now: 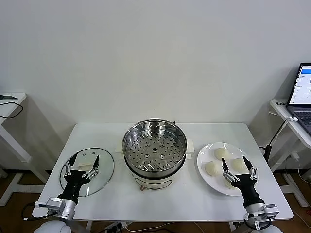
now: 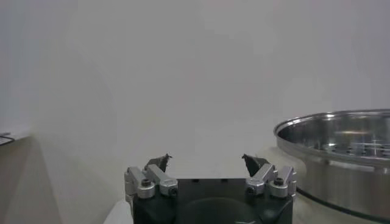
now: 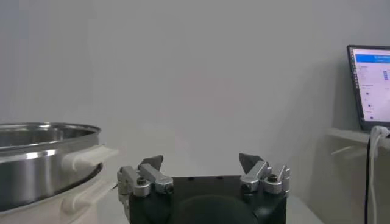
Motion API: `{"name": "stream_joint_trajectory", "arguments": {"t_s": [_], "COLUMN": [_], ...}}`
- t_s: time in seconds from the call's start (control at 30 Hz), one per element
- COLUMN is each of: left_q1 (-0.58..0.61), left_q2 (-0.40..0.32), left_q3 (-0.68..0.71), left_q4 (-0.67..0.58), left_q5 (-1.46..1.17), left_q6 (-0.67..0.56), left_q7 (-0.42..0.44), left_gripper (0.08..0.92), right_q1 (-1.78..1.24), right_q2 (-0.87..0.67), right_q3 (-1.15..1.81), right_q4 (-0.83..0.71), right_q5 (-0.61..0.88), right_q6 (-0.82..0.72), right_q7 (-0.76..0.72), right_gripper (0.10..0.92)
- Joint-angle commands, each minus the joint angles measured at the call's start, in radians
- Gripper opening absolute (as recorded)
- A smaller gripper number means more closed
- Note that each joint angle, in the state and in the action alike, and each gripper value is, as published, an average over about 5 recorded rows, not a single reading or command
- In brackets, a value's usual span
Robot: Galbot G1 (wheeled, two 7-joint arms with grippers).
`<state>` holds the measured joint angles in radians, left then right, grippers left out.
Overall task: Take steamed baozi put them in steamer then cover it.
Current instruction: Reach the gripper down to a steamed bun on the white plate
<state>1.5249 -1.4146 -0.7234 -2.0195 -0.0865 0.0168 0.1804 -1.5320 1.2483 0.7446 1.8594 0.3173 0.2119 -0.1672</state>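
White table (image 1: 160, 199) carries the steamer (image 1: 154, 148) at centre, uncovered, perforated tray bare. Left of the steamer lies the cover (image 1: 104, 167), flat – left gripper (image 1: 81, 165) above it, jaws spread, holding nothing. Right of the steamer a white plate (image 1: 206, 177) holds the steamed baozi (image 1: 221, 153) – right gripper (image 1: 239, 169) over them, jaws apart, empty.

Steamer (image 1: 154, 148) at table (image 1: 160, 201) centre. Cover (image 1: 87, 171) flat on table to its left; plate (image 1: 210, 182) to its right, bearing the baozi (image 1: 221, 153). Laptop (image 1: 303, 97) on side desk, far right.
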Motion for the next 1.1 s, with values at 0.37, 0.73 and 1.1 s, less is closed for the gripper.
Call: {"name": "stream_joint_trajectory", "arguments": {"t_s": [0.37,0.73,1.1], "left_q1": [-0.001,-0.004,0.005], "left_q2": [0.011,0.016,0.011], "left_q3": [-0.013,-0.002,0.001], "left_q4": [-0.001,-0.036,-0.057], "left_q5": [0.014,0.014,0.017], "left_q6": [-0.016,-0.014,-0.013], "left_q7": [0.003,-0.002,-0.01], "left_gripper": [0.823,0.823,0.823], "right_q1": [0.142,0.359,1.171], "right_q2": [-0.301,-0.772,-0.897], "right_q3": [0.014,-0.184,-0.945], "right_q4": [-0.073,-0.187,-0.447], "right_q5": [-0.33,-0.435,-0.452], "right_q6": [-0.151,-0.348,-0.404], "right_q7": [-0.049,-0.437,-0.949], "right_gripper": [0.823,0.823,0.823]}}
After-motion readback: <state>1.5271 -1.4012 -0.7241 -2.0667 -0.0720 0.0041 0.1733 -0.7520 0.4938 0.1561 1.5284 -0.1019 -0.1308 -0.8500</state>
